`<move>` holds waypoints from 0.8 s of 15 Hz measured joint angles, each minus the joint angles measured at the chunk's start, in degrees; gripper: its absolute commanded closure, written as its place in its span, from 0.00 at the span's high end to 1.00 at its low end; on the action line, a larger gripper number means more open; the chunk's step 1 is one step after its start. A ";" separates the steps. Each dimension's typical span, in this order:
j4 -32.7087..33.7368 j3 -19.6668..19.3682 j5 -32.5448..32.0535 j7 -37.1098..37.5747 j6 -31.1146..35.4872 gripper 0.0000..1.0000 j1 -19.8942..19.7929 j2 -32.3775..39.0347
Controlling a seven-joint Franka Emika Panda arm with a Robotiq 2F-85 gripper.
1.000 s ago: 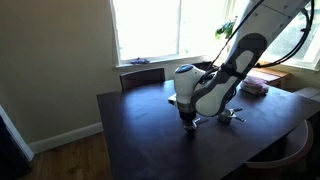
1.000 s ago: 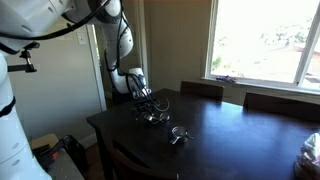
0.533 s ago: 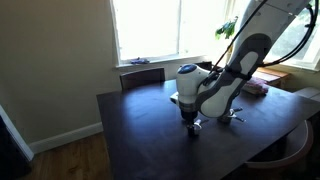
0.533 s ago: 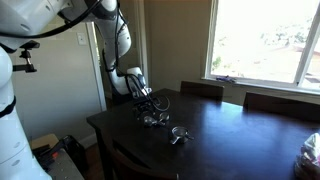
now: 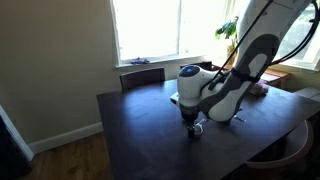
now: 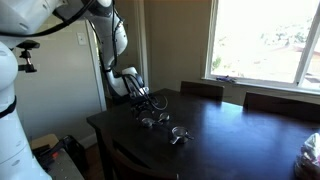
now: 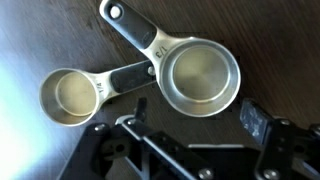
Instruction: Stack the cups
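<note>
**Jaws spread over the cup pair, big bowl dead ahead**

Since a second ago my wrist has turned a little over the dark wooden table (image 5: 135,125). The gripper (image 7: 196,130) is low over the cups as before, jaws spread, nothing held.

In the wrist view the larger measuring cup (image 7: 202,78) sits just ahead of my fingers, its bowl roughly centred between them. Its handle runs diagonally away to the upper left of that view. The smaller measuring cup (image 7: 68,95) lies well off to the left of the view, outside my left finger. Its handle points right and meets the larger cup's handle near the bowl. Over or under, cannot tell.

A third measuring cup (image 6: 180,134) sits apart from this pair, nearer the table's middle.

My call: the grab target is ahead of the jaws in the wrist view, not left.
</note>
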 measured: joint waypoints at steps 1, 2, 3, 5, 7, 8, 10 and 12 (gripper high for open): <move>-0.17 -0.04 -0.71 0.26 0.27 0.94 0.15 -0.01; -0.33 -0.02 -1.13 0.38 0.38 0.94 0.22 -0.04; -0.46 0.01 -1.43 0.43 0.41 0.91 0.23 -0.09; -2.70 -0.10 -2.40 0.48 0.67 0.90 0.21 -1.77; -6.59 -0.08 -2.90 0.49 0.71 0.89 0.07 -5.00; -8.50 0.07 -2.92 0.49 0.72 0.89 -0.04 -6.72; -11.94 0.68 -2.77 0.49 0.71 0.91 -0.43 -10.02; -14.42 1.74 -2.66 0.49 0.71 0.93 -1.37 -12.57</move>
